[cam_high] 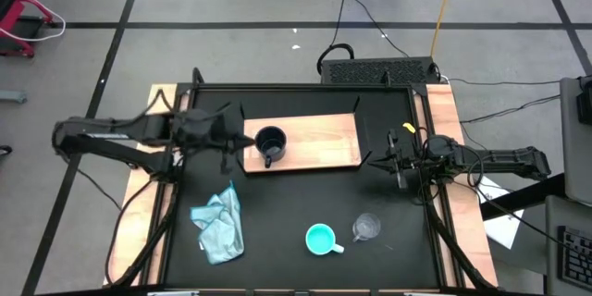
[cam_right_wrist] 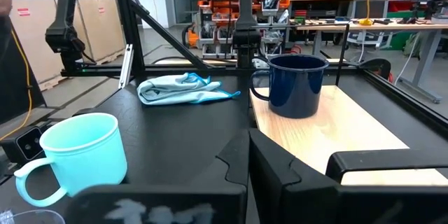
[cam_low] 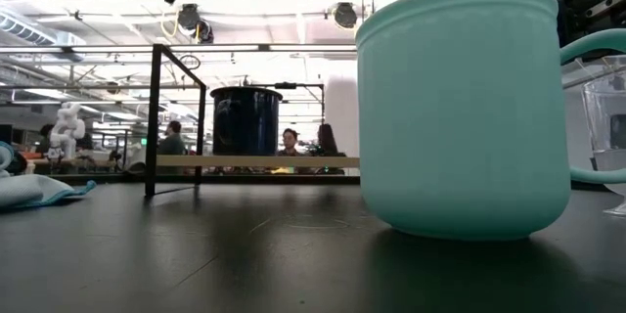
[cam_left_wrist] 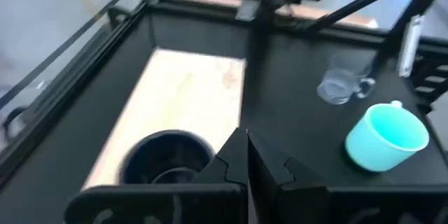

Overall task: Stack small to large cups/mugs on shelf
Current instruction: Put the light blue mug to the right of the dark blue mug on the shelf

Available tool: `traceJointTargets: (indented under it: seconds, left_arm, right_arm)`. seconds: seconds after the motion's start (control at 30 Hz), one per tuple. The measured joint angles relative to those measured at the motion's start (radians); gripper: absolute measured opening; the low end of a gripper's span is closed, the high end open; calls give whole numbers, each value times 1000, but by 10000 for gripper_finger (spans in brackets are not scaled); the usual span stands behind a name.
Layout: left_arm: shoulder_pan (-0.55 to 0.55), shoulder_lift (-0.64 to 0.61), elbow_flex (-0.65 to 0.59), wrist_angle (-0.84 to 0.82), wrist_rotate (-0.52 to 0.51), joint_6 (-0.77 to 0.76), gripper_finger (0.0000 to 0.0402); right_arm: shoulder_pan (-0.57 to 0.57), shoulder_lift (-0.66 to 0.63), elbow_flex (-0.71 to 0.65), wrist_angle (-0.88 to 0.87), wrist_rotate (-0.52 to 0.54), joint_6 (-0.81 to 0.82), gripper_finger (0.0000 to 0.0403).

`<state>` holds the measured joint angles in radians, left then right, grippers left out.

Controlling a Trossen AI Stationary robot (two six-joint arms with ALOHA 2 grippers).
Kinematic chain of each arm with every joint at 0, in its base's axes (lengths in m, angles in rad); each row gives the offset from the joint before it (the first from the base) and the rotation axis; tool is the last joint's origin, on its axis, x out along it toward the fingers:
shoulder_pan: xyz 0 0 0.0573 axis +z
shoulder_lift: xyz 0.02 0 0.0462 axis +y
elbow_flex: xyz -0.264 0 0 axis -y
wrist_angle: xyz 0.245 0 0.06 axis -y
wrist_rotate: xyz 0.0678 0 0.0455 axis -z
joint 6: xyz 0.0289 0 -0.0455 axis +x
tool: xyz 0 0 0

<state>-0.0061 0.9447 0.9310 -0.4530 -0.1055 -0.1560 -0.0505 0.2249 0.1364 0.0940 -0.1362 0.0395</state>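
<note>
Navy mug [cam_high: 270,144] stands upright on the shelf [cam_high: 324,139], at the shelf's left end, handle toward the table's front edge. Left gripper [cam_high: 237,141] sits just beside that end of the shelf, close to the mug but not on it; in the left wrist view its fingers [cam_left_wrist: 238,164] are pressed together with no gap, nothing between them, and the mug rim shows just ahead of the tips. Right gripper [cam_high: 392,154] is off the shelf's right end, above the black tabletop [cam_high: 287,231]; in the right wrist view its fingers [cam_right_wrist: 241,157] likewise meet, empty, with the navy mug well ahead across the board. Turquoise mug [cam_high: 321,239] stands upright on the tabletop near the front edge, well apart from both grippers. Clear glass cup [cam_high: 366,228] just beside it on the right, the two not visibly touching. Light blue cloth [cam_high: 218,225] lies crumpled at front left of the tabletop. Rest of the shelf is bare wood.
</note>
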Motion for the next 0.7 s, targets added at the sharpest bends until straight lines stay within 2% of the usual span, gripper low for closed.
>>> traceJointTargets:
  seconds: [0.3,0.53,0.7]
  left_arm:
    - [-133,-147,-348,468,-60,56,1]
    - [-203,-168,-614,836,-120,109,1]
    - [-236,-189,-738,987,-162,114,0]
  right_arm:
    - [0,0,0,-5,-2,1,0]
    - [0,0,0,-7,-96,-41,0]
    - [0,0,0,13,-104,-41,0]
